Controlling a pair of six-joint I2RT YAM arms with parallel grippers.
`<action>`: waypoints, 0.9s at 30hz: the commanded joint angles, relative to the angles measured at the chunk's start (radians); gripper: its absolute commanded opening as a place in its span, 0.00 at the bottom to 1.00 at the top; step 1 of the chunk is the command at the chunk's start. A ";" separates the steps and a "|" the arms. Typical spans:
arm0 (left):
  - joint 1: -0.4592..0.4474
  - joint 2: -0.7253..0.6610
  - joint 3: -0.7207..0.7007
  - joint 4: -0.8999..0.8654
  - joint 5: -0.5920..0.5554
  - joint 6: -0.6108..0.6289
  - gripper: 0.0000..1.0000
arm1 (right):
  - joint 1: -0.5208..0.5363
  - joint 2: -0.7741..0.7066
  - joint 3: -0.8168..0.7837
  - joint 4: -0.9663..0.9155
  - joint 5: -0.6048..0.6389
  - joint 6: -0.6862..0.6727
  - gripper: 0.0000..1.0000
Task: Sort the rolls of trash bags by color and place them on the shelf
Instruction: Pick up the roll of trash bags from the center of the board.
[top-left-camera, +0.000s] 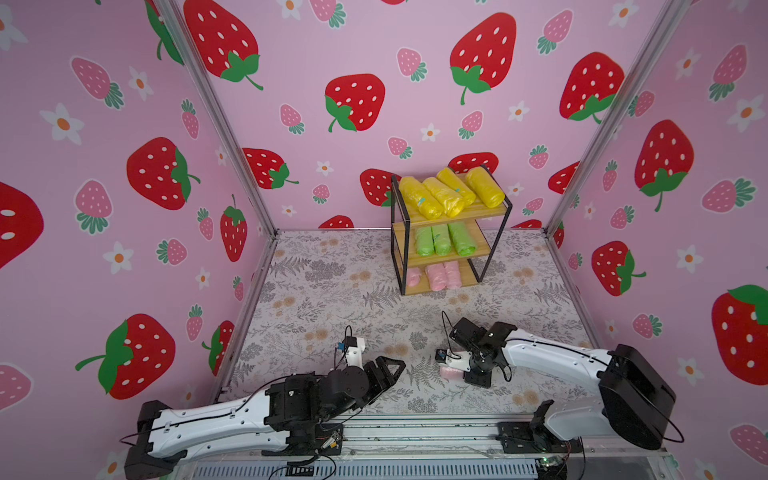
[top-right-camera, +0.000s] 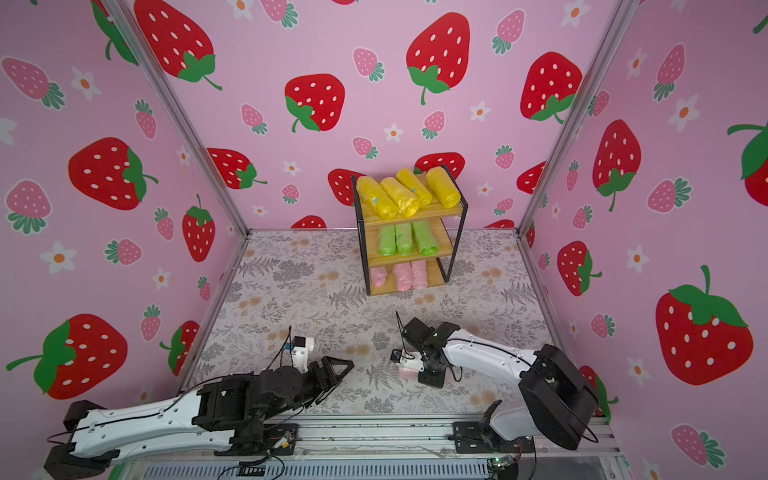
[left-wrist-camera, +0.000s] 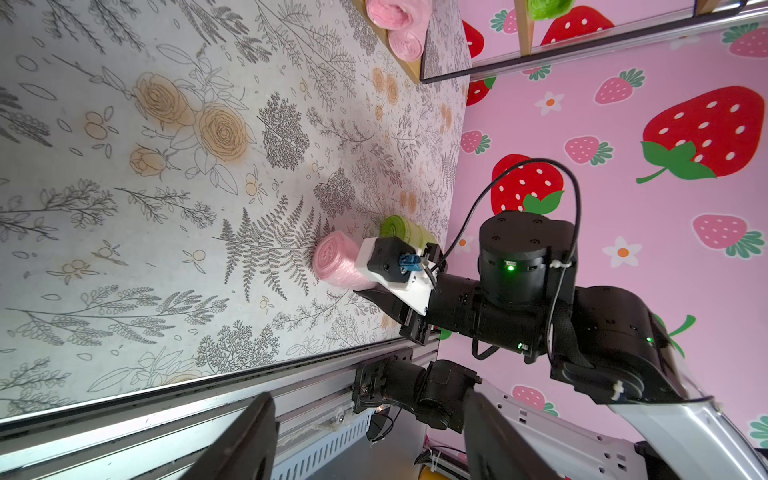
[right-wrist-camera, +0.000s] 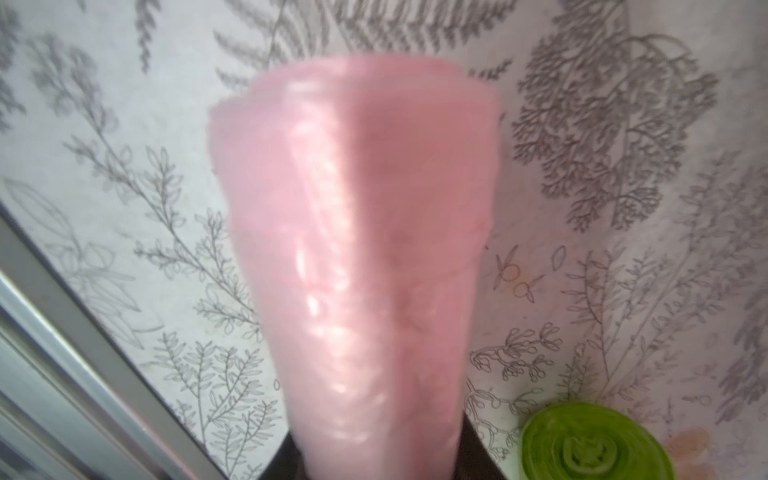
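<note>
The shelf (top-left-camera: 478, 214) (top-right-camera: 432, 216) stands at the back of the table. Its top board carries several yellow rolls (top-left-camera: 449, 191), the middle board three green rolls (top-left-camera: 440, 239), the bottom board three pink rolls (top-left-camera: 444, 276). Near the front, my right gripper (top-left-camera: 454, 369) (top-right-camera: 409, 368) (right-wrist-camera: 382, 457) points down and is shut on a pink roll (left-wrist-camera: 334, 262) (right-wrist-camera: 357, 232) that lies on the table. A loose green roll (left-wrist-camera: 401, 228) (right-wrist-camera: 590, 444) lies just beside it, hidden in both top views. My left gripper (top-left-camera: 392, 370) (left-wrist-camera: 370, 449) hovers open and empty at the front left.
A metal rail (top-left-camera: 415, 428) runs along the table's front edge, close to the pink roll. Strawberry-print walls (top-left-camera: 124, 187) close in the left, back and right sides. The floral tablecloth (top-left-camera: 332, 291) stretches between the arms and the shelf.
</note>
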 joint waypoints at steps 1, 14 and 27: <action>-0.002 -0.040 0.014 -0.033 -0.035 0.033 0.74 | 0.004 -0.030 0.058 -0.035 -0.044 0.037 0.13; -0.002 -0.221 -0.008 0.201 0.009 0.557 0.76 | -0.037 -0.051 0.500 -0.215 -0.492 0.461 0.00; -0.002 -0.117 0.132 0.308 0.169 0.856 0.79 | -0.027 -0.332 0.393 0.235 -0.793 1.080 0.00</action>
